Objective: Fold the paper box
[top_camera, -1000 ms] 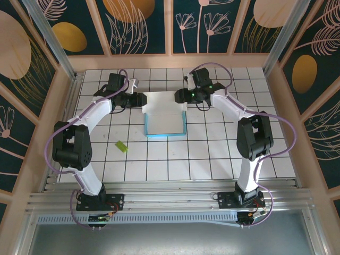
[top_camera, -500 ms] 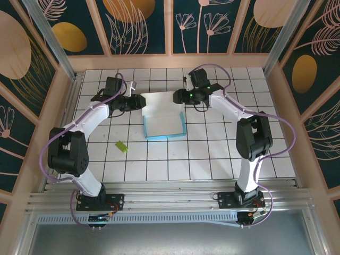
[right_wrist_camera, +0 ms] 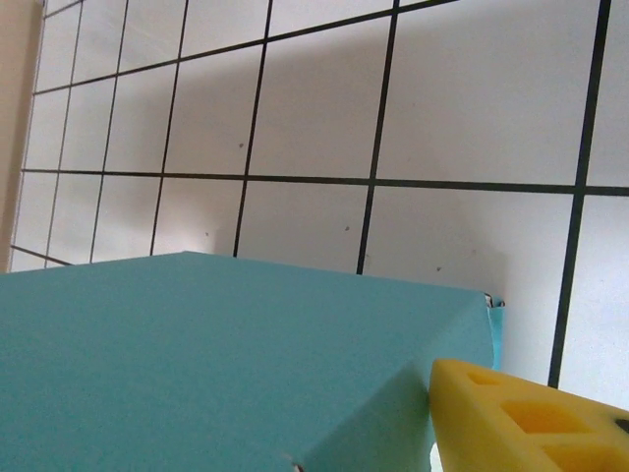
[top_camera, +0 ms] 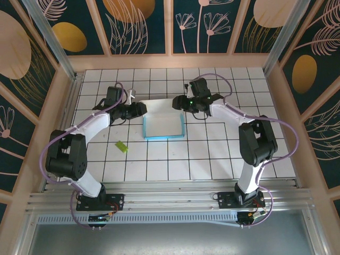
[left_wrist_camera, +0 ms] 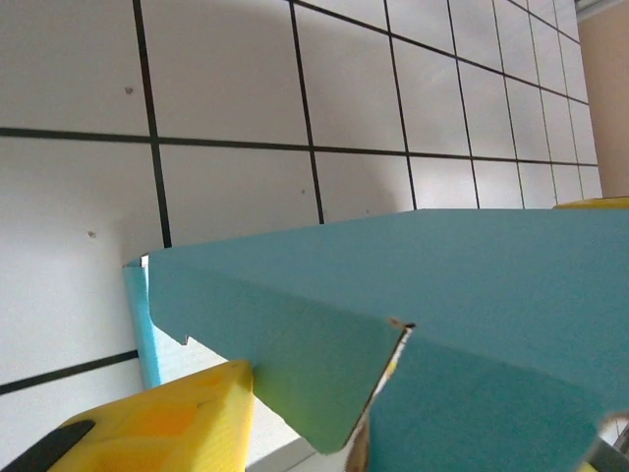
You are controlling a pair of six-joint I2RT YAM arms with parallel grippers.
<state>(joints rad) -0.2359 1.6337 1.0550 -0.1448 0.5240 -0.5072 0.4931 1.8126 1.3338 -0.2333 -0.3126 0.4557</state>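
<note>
1. Turquoise paper box (top_camera: pixel 164 126), lid flap raised, sits between left claw (top_camera: pixel 140 108) and right claw (top_camera: pixel 177 102); whether either grips cannot be told.
2. Risk: uneven pushing could skew the fold.

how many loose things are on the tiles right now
2. The paper box sits at the far middle of the table; a small yellow-green piece lies to its near left. Anything under the box would be hidden.
</note>
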